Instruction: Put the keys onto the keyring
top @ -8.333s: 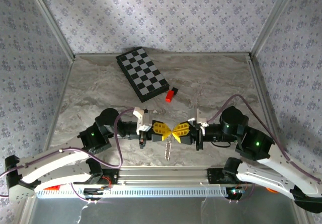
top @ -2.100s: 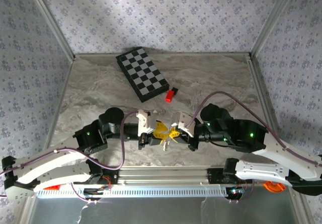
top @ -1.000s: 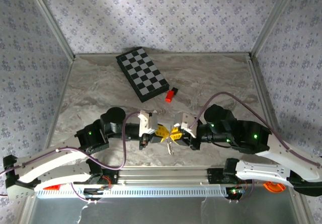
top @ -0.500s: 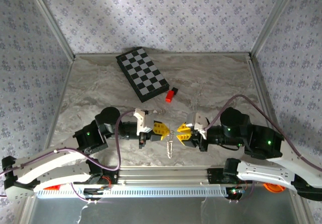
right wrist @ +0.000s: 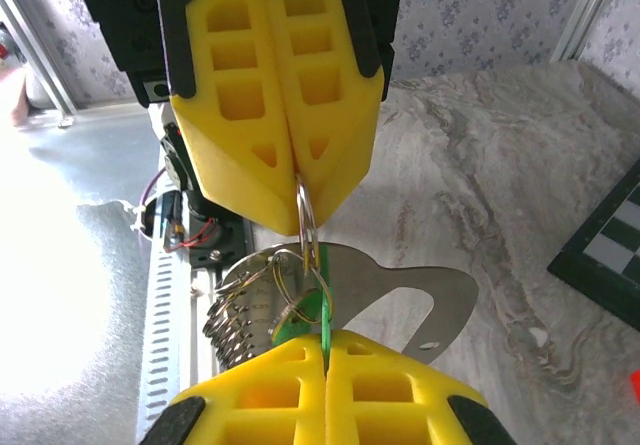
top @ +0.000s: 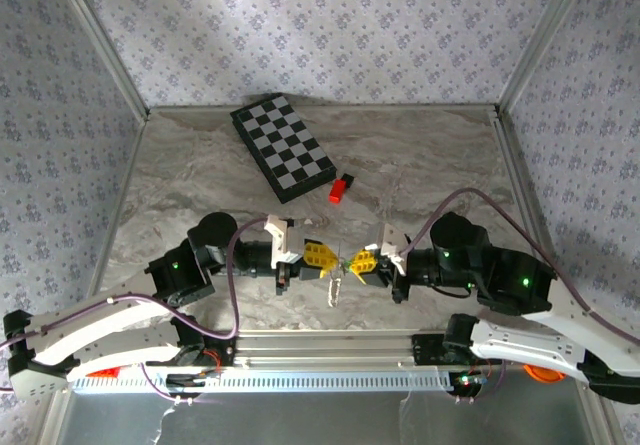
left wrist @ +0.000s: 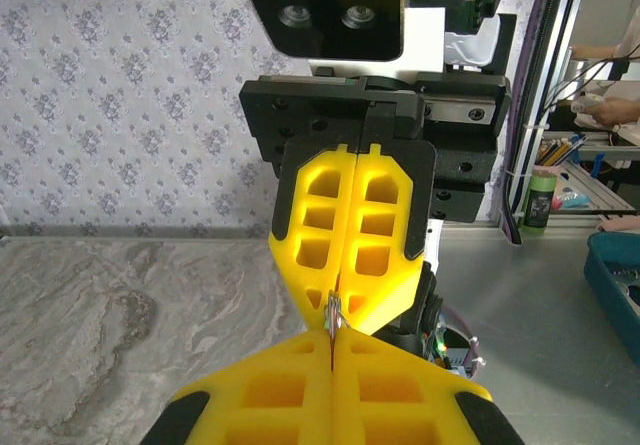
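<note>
The right gripper [top: 354, 263] has just clamped its fingers on the key [right wrist: 305, 313] at the keyring [right wrist: 306, 215], which the left gripper [top: 329, 259] pinches shut. Threading can likely begin.

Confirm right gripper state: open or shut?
Shut: the right gripper has its yellow fingers meeting in the right wrist view, pinching the green key between them.

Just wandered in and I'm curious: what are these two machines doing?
Two robot arms meet tip to tip above the marble table. The jaws of the left arm are shut on the keyring; those of the right arm are shut on the green-headed key, close to the ring. Whether the key is threaded on, I cannot tell.
</note>
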{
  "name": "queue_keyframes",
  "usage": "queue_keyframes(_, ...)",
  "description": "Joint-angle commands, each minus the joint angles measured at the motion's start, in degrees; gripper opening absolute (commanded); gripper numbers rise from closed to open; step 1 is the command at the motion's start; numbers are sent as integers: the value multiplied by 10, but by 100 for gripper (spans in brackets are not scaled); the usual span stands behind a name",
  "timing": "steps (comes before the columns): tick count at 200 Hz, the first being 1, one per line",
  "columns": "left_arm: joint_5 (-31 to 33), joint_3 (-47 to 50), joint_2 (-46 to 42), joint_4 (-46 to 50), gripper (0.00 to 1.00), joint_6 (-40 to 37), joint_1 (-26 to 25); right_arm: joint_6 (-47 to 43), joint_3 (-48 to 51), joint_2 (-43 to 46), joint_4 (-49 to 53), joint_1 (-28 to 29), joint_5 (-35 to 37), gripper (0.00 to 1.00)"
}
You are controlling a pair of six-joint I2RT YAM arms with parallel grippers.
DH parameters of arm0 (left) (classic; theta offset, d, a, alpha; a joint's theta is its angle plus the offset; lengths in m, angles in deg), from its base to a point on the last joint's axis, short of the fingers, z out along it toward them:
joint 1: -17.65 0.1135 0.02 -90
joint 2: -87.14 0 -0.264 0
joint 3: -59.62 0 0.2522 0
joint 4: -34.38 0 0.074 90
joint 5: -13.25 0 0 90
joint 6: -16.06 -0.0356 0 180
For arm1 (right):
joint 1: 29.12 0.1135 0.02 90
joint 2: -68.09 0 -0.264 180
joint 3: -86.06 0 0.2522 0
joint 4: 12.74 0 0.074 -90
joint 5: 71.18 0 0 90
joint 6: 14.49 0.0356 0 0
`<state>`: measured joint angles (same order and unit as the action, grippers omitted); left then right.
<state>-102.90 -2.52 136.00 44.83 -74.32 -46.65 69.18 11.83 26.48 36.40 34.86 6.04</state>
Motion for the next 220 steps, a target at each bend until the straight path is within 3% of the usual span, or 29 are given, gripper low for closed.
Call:
queue_keyframes(1, -18, -4, -2, -45, 0, 11, -3, 4, 8, 4, -7, -4, -6, 0)
queue_keyframes(123, -40, 11, 0, -84, 0, 28, -3, 0, 14, -10, -23, -7, 4, 0)
queue_keyframes(171, -31, 14, -3, -85, 0, 26, -3, 3, 26, 36, -40, -7, 30, 41)
queue_keyframes(192, -30, 17, -4, -92, 0, 30, -3, 7, 28, 42, -49, -7, 32, 47)
queue_keyframes(220, -30, 19, -4, -96, 0, 32, -3, 14, 51, 49, -95, -7, 4, 47)
